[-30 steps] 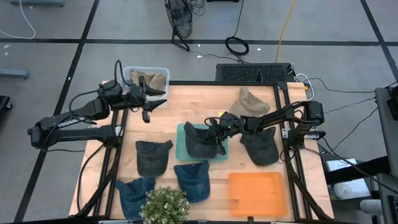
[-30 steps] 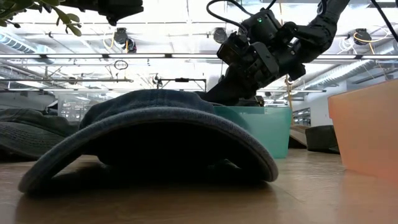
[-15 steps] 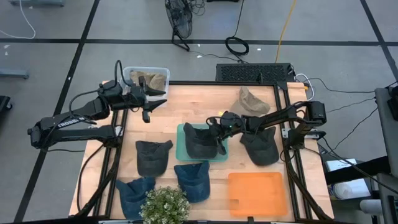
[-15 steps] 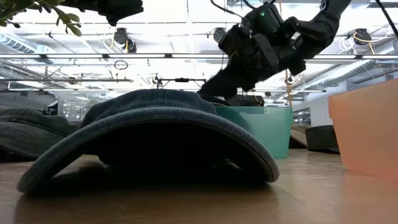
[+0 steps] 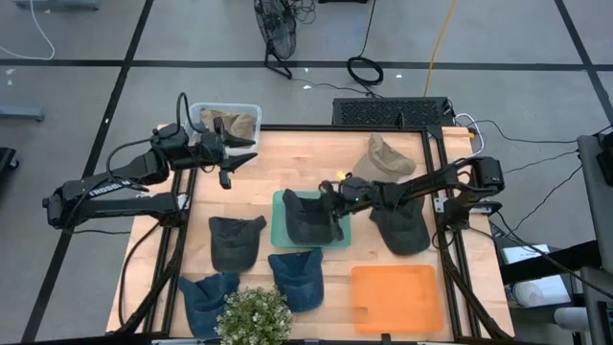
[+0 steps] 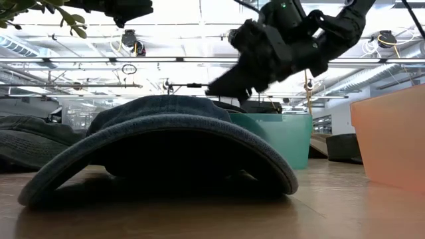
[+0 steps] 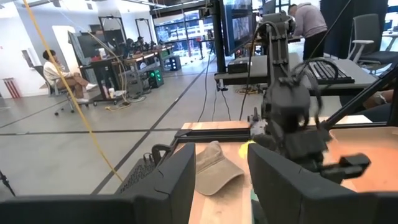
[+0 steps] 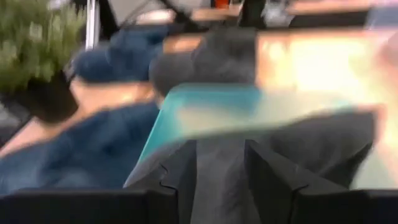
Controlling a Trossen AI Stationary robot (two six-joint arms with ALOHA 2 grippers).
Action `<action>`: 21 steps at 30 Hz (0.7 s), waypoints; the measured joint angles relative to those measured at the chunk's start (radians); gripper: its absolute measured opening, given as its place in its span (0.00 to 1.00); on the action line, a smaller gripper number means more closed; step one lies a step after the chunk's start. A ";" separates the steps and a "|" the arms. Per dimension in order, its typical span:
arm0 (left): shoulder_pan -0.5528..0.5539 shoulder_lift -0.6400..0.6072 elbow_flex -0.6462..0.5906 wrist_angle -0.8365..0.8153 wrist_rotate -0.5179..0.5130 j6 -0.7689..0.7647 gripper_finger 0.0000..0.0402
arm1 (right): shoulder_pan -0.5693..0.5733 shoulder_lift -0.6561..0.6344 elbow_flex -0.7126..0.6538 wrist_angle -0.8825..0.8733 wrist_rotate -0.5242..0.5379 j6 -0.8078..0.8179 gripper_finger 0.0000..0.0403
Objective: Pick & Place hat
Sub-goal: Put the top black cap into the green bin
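High view showed the right gripper [image 5: 334, 203] reached out over the green tray [image 5: 279, 235] at mid-table, just above the dark grey hat [image 5: 306, 218] that lay in it. Right wrist view: fingers [image 8: 273, 174] spread with a gap between them, nothing clamped, grey hat fabric below and between them, tray rim beyond. Low view: same gripper [image 6: 229, 83] hung clear above the teal tray wall [image 6: 285, 136], apart from the hat. Left gripper [image 5: 233, 153] sat at the table's far left corner, beside the clear bin [image 5: 226, 111] holding a tan hat; its fingers [image 7: 168, 186] stood apart, holding nothing. A tan hat [image 5: 383, 156] lay at the far edge of the table, and another dark hat [image 5: 402, 225] just right of the tray, under the right arm. Black hat [image 5: 236, 241] left of the tray. Two blue denim hats [image 5: 298, 275] [image 5: 204, 297] along the near edge, either side of a potted plant [image 5: 254, 314]. Orange tray [image 5: 396, 297] at the near right. Low view was filled mostly by the denim hat brim [image 6: 159, 156] close to the lens.
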 joint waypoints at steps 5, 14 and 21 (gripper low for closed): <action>0.001 0.009 0.000 0.000 -0.001 0.000 0.40 | 0.031 0.069 0.000 -0.019 0.100 -0.006 0.28; 0.002 0.068 0.000 0.030 -0.009 0.001 0.40 | 0.025 0.108 0.000 -0.016 0.127 -0.031 0.28; 0.003 0.117 0.000 0.071 -0.008 -0.001 0.40 | 0.024 0.045 0.001 0.014 0.154 -0.030 0.28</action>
